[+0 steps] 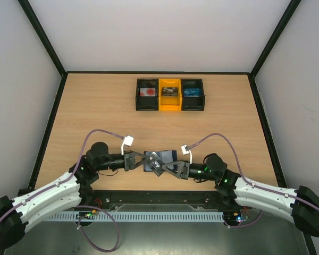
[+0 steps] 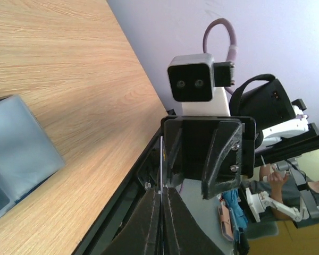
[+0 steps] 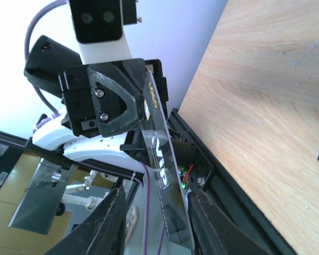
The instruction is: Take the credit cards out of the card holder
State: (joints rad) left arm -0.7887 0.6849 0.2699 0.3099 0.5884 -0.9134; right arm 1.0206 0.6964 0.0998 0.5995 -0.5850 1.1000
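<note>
Near the front of a wooden table [image 1: 95, 106] with white walls [image 1: 149, 32], left pincer [image 2: 162, 204] clamps a card [image 3: 160, 159]; right pincer [image 3: 157, 194] stands parted around it.

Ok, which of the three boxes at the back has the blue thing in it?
The black box at the right end, beside the yellow middle box. The black box at the left end holds something red instead.
</note>
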